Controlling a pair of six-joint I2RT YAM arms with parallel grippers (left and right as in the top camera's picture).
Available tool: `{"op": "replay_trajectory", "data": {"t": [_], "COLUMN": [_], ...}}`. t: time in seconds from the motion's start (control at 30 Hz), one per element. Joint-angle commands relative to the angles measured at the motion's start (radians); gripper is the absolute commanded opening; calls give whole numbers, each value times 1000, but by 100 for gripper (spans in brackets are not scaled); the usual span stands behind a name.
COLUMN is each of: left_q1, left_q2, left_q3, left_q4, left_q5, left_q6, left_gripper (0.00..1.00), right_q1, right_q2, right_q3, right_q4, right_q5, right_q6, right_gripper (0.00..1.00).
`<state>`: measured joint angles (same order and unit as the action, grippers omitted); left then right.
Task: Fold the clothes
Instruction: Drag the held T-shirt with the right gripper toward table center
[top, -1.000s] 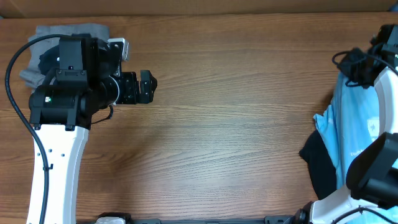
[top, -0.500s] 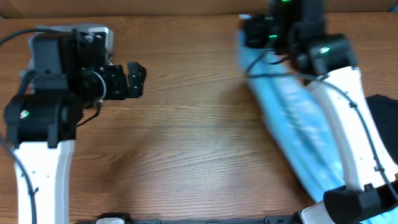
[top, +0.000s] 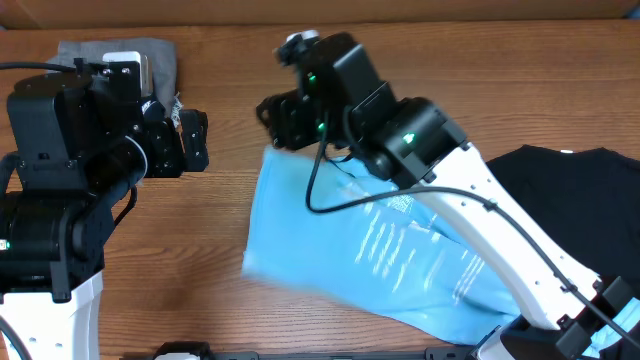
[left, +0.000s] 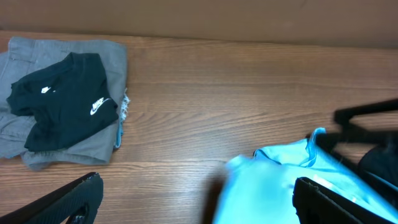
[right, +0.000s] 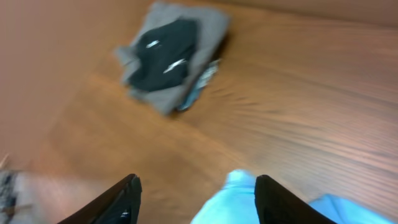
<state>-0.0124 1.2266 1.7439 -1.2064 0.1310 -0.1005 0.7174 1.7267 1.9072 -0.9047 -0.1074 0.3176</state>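
A folded pile lies left of the blue shirt, black shirt right. Open table between; left fingers spread, right fingers hold undetermined.

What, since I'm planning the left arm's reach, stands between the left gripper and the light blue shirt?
Nothing visible. Only bare table lies between the left gripper and the light blue shirt's near edge. The folded pile sits at the far left corner, off that line.

Left pincer and right pincer both gape, right arm reaching leftward.
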Motion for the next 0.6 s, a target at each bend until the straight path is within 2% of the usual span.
{"op": "replay_trajectory", "data": {"t": [0.0, 0.23, 0.4, 0.57], "left_q1": [5, -28, -173, -353], "left_q2": [-5, 61, 226, 438], "left_q3": [22, 18, 18, 18], "left_q4": [-2, -35, -54, 50], "left_q5": [-9, 88, 105, 105], "left_q6": [20, 71, 112, 181], "left_gripper": [100, 100, 100, 100], "right_q1": [-92, -284, -410, -489], "right_q2": [-47, -169, -267, -348], "right_q3": [31, 32, 32, 32], "right_q4": [-21, -68, -117, -187], "right_q5": [107, 106, 106, 106], "right_q6": [20, 29, 70, 86], "right_gripper": [64, 66, 68, 68]}}
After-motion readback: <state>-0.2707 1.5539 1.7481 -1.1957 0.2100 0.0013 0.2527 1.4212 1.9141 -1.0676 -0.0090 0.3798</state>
